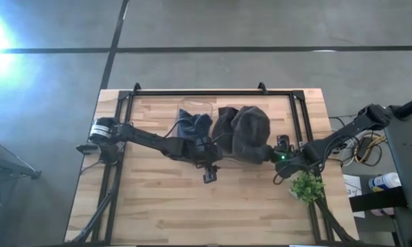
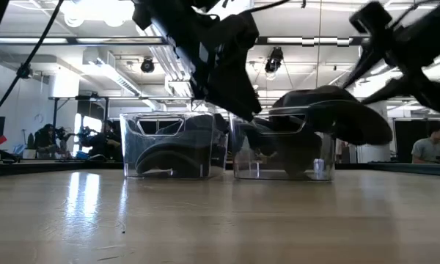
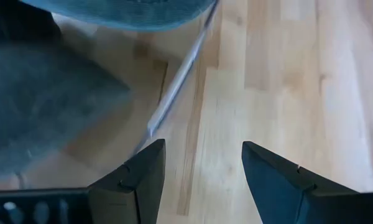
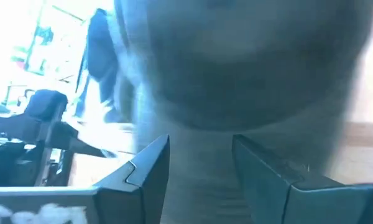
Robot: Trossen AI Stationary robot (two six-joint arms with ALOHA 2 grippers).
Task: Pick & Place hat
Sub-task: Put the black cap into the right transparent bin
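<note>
Wooden bench point(image 1: 192, 206) carries two clear bins; dark hat point(image 1: 250, 132) sits over right bin point(image 2: 282, 150), right tool open at its edge. Left tool point(image 3: 202, 180), fingers apart, empty, hovers beside left bin point(image 2: 172, 145).

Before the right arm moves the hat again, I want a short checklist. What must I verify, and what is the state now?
1. Grey hat over the right clear bin: ok.
2. Hat fully inside that bin: not ok, it sits across the rim.
3. Right gripper at the hat's edge: ok.
4. Right gripper's hold on the hat: not ok, its fingers are open.
5. Left gripper open, holding nothing: ok.
6. Left bin already holds a dark hat: ok.
</note>
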